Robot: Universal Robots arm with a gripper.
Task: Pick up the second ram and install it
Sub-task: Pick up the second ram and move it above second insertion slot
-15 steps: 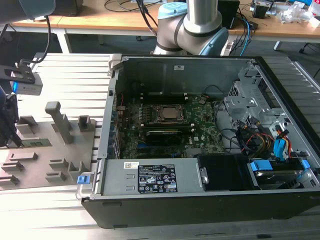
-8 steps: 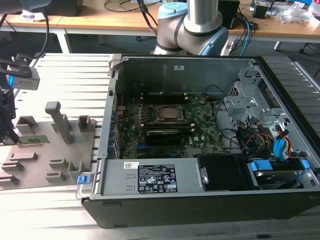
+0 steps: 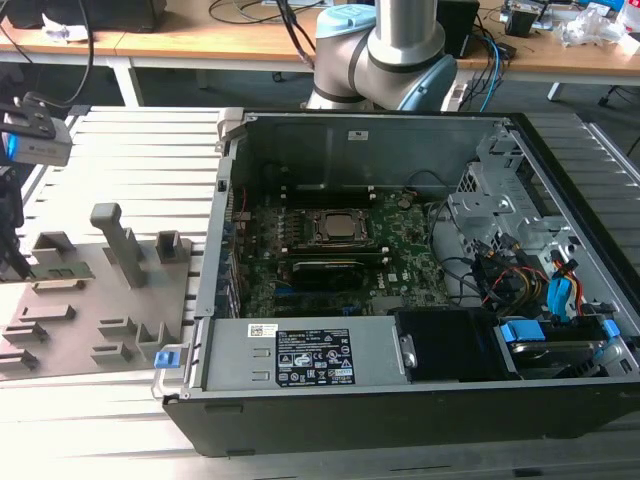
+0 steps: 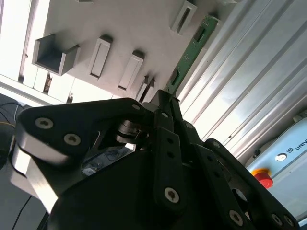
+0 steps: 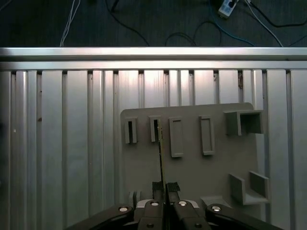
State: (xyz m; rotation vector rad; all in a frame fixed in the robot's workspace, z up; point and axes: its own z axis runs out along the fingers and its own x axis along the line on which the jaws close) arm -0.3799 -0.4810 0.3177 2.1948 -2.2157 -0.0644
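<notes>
- And there it is: the long, thin green ram stick with dark chips (image 5: pixel 160 158) stands on edge. In the first wrist view it is a thin line running straight out ahead of the black two-fingered pincer (image 5: pixel 164 187).
- The pincer is clenched on the near end of the ram stick, with a finger pressed to each face in both wrist views.
- The far end of the ram stick, away from the pincer, is free in the air.
- Beneath the pincer lies the flat grey plastic fixture plate (image 5: pixel 192 172) with its raised pockets, resting on the ribbed aluminium table (image 5: pixel 72 143).
- In the exterior view, the open black computer case (image 3: pixel 560 400) with the large green motherboard (image 3: pixel 400 250) sits well apart from the pincer, off to the exterior view's right.
</notes>
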